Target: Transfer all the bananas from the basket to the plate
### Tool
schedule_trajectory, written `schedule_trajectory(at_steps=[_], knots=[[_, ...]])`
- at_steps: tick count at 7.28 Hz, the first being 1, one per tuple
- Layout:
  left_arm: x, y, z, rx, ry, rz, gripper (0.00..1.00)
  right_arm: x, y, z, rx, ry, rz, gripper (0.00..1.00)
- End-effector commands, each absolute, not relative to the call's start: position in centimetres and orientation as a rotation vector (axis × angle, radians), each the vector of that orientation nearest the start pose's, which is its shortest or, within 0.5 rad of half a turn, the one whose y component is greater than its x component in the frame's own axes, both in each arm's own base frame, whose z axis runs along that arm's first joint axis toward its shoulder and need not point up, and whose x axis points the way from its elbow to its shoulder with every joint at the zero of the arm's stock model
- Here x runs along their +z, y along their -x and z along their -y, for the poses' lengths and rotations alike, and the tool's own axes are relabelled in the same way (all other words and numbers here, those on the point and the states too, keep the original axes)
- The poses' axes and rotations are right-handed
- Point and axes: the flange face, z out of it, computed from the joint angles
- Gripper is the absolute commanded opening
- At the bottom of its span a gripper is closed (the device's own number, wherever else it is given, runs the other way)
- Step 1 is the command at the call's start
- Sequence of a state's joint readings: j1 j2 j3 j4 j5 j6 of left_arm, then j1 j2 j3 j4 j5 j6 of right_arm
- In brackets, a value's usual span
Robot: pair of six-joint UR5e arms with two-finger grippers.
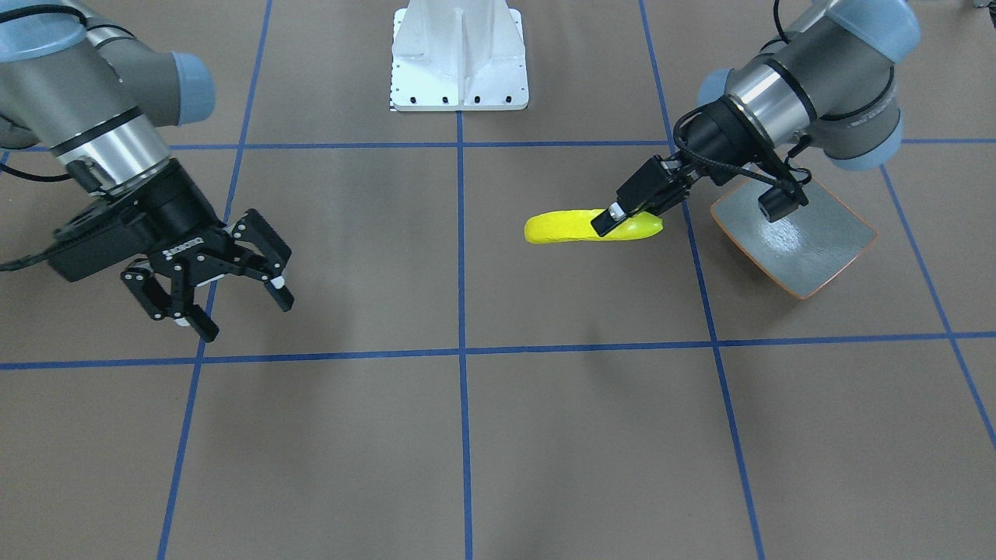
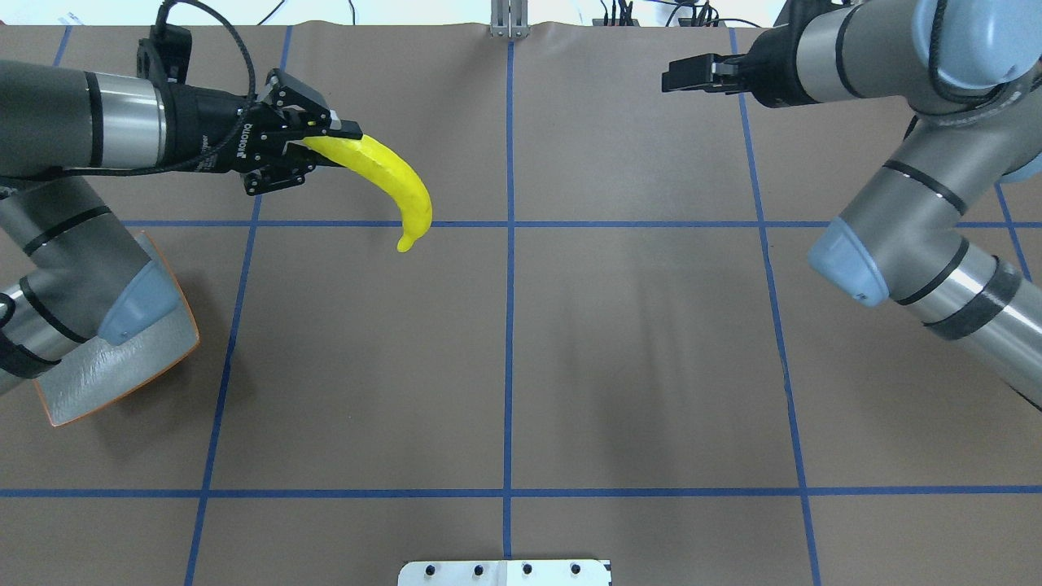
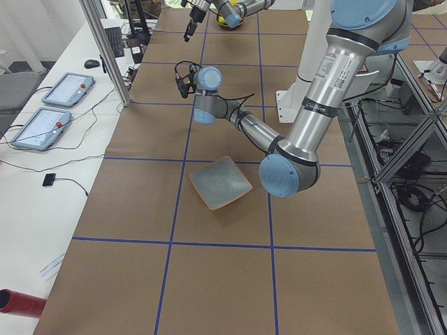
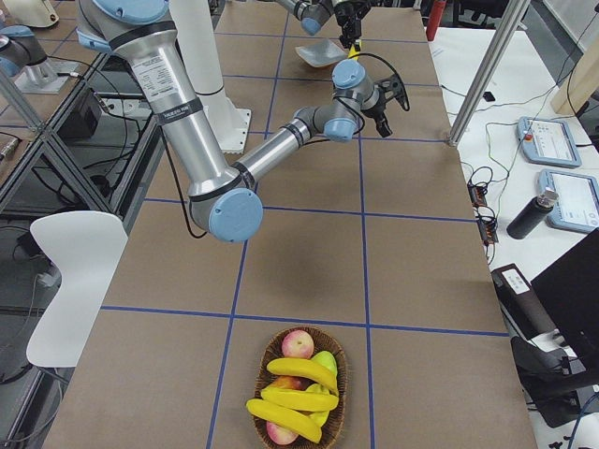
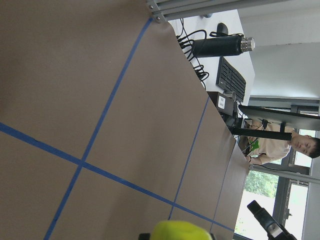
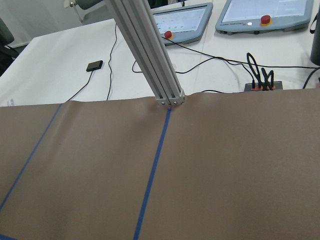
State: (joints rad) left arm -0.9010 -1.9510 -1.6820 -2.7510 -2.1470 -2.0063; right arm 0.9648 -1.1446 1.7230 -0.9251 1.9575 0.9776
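Front view: one banana (image 1: pixel 564 227) clamped in the left gripper (image 1: pixel 618 219) mid-frame, near the bare plate (image 1: pixel 817 249) at right, right gripper (image 1: pixel 245 311) spread empty at left; overhead: same banana upper left; right-side view: basket (image 4: pixel 341 374) at bottom holds several bananas (image 4: pixel 292 400), so barely begun, I'd say.

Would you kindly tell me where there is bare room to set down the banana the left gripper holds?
The plate is bare, though the left arm hangs above it. The table squares between the left gripper, holding the banana, and the open right gripper are bare too. Only the basket, at the table's right end, is crowded with fruit.
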Motion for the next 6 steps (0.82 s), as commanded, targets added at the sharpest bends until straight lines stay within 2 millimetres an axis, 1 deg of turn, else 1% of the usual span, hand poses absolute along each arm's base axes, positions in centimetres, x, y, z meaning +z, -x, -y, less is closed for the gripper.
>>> schedule_trajectory(at_steps=[1,2,3,4,5,6], knots=[[31.0,-22.7,50.1,-0.477,0.136,-1.6,0.0,34.2,20.8,58.8,0.019,-0.557,1.022,0.99],[32.3,-17.8,49.6,-0.465,0.169,-1.582,0.0,37.4,18.3,59.6,-0.018,-0.551,0.98,0.99],[34.2,-15.5,48.5,-0.453,0.21,-1.557,0.0,40.5,16.1,60.5,-0.05,-0.559,0.928,0.99],[38.0,-14.4,47.1,-0.43,0.199,-1.517,0.0,43.1,14.2,61.4,-0.076,-0.562,0.883,0.99],[42.8,-13.4,45.0,-0.406,0.172,-1.467,0.0,45.7,11.8,62.2,-0.104,-0.545,0.863,0.99],[45.2,-12.8,43.8,-0.414,0.181,-1.439,0.0,48.4,9.3,62.5,-0.152,-0.539,0.845,0.99]])
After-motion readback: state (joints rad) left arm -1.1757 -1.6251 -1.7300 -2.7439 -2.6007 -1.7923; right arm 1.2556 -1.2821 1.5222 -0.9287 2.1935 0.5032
